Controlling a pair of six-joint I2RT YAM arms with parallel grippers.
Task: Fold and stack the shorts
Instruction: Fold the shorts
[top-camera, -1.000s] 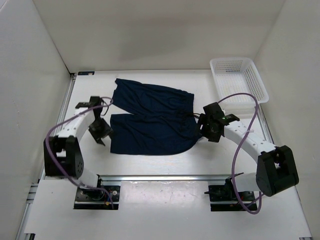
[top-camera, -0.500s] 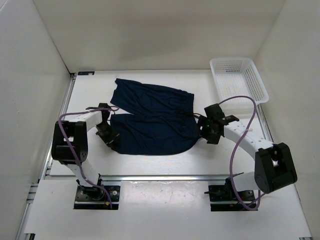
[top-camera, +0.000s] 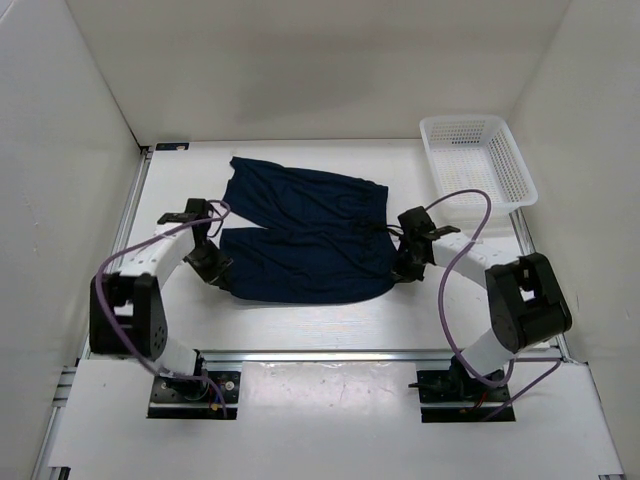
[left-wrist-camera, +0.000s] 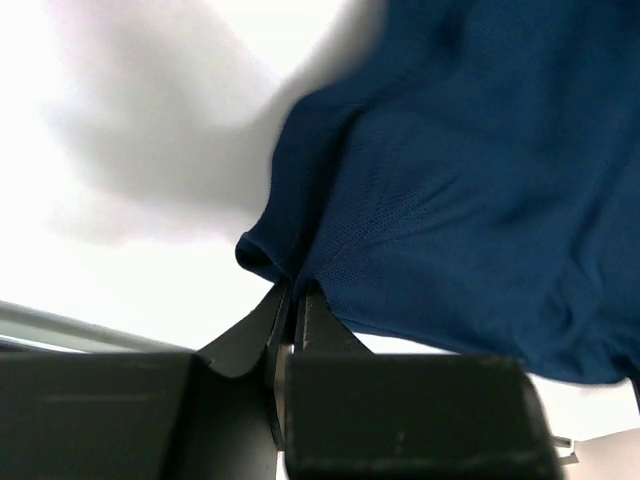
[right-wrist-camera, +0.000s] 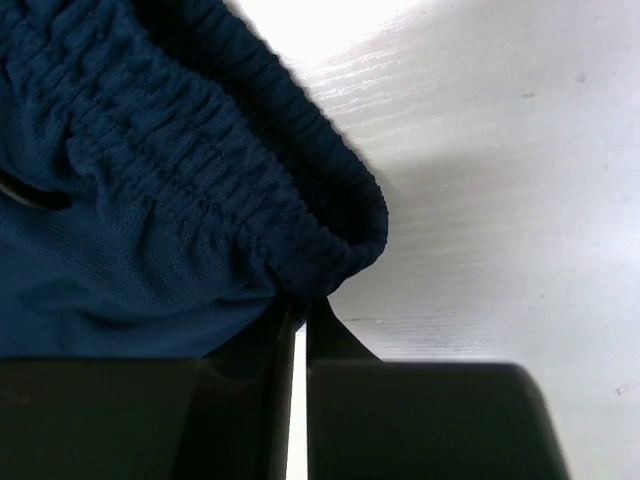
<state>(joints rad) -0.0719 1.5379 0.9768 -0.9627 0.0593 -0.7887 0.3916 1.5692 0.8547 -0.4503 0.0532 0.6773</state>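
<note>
A white plastic basket (top-camera: 480, 160) with latticed walls sits at the far right corner of the white counter (top-camera: 300, 320), its long side running along the right edge. Plain white walls (top-camera: 300, 70) enclose the counter on three sides. A metal rail (top-camera: 330, 355) runs along its near edge.

The shorts (top-camera: 300, 235) are plain dark navy all over, and the waistband (right-wrist-camera: 200, 170) is the same navy, just gathered into fine ribs. The basket (top-camera: 465, 120) is white with a grid of little holes. The table (top-camera: 300, 320) is white too, and the left arm (top-camera: 150, 258) and right arm (top-camera: 465, 250) are white and black with purple cables (top-camera: 470, 192).
</note>
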